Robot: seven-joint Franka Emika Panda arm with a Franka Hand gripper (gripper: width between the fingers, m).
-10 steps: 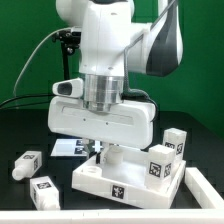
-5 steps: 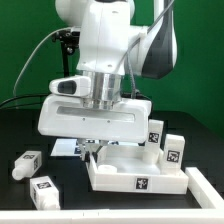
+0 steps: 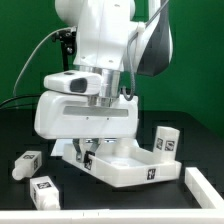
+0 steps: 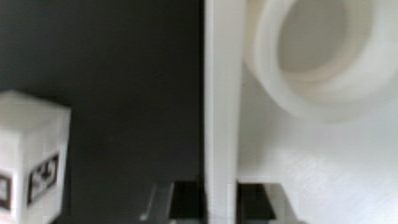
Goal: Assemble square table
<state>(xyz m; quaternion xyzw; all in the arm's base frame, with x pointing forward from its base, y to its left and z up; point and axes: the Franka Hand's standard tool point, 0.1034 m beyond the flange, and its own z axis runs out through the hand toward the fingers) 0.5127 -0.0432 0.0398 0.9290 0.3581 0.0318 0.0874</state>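
Observation:
The white square tabletop (image 3: 135, 166) lies underside up on the black table, turned at an angle. My gripper (image 3: 87, 152) is shut on its raised rim at the middle of the side on the exterior view's left. In the wrist view the rim (image 4: 221, 90) runs straight between my dark fingers (image 4: 185, 202), and my gripper (image 4: 221, 203) is closed on it. A round leg socket (image 4: 329, 50) shows inside the tabletop. Two tagged white legs (image 3: 28, 165) (image 3: 44, 190) lie at the exterior view's left. One leg (image 3: 166, 142) stands in the tabletop's right corner. A leg (image 4: 32, 155) also shows in the wrist view.
A white raised border (image 3: 203, 187) sits at the front on the exterior view's right, close to the tabletop's corner. The robot's large white hand housing (image 3: 85, 118) hangs over the tabletop's back part. A green wall stands behind.
The tabletop has turned on the table and its gripped side has swung toward the exterior view's left. My hand has turned with it. The legs at the left have not moved.

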